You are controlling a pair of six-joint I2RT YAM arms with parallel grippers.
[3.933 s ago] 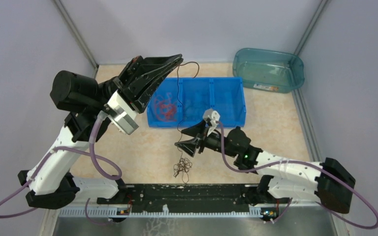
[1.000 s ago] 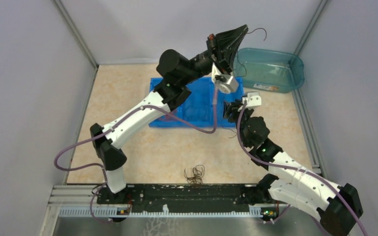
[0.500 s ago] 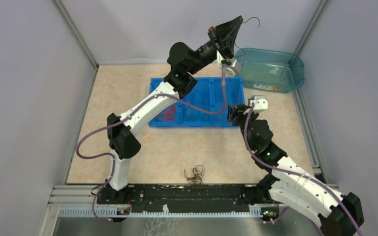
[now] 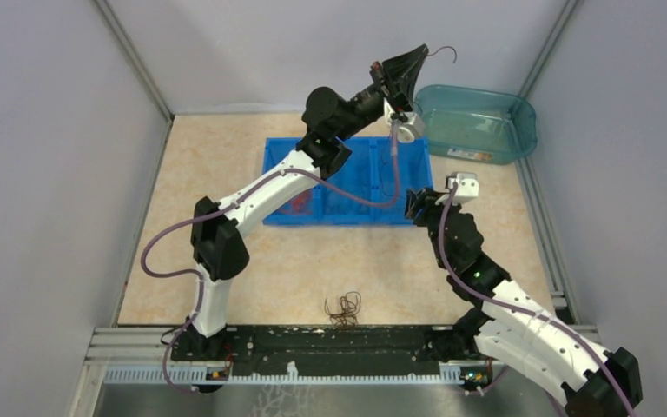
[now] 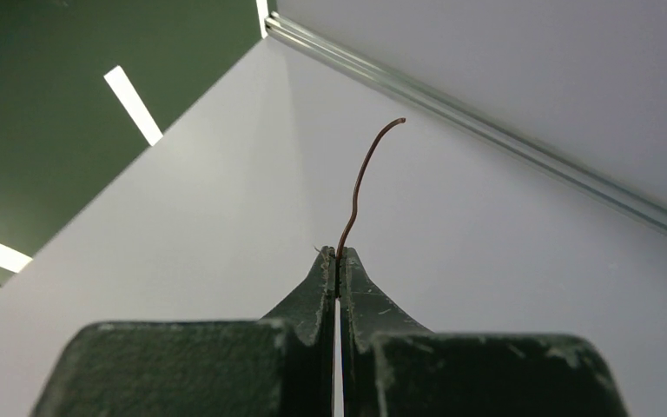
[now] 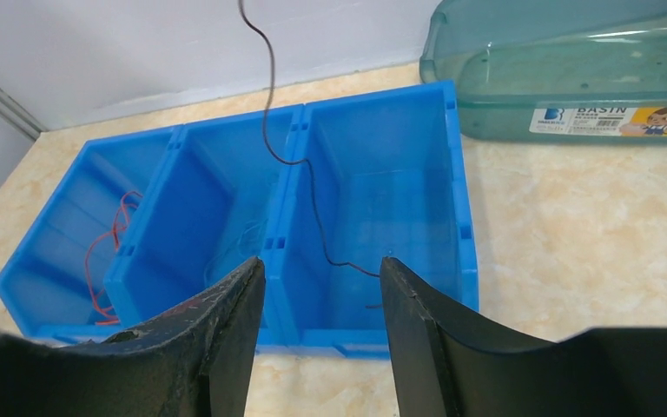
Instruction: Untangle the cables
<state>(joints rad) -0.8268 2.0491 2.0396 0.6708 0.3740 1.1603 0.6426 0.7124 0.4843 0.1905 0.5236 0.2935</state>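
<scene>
Overhead, left gripper (image 5: 338, 254) jaws pinch a thin dark wire (image 5: 356, 189) at upper centre. Its long axis hangs vertical, lower end in the right compartment of the blue plastic three-compartment bin (image 6: 462, 200); right gripper (image 6: 321, 265) jaws spread.

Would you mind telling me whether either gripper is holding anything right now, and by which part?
The left gripper pinches one dark cable near its end, a short tail poking past the tips; the right gripper is open, holding nothing.
</scene>
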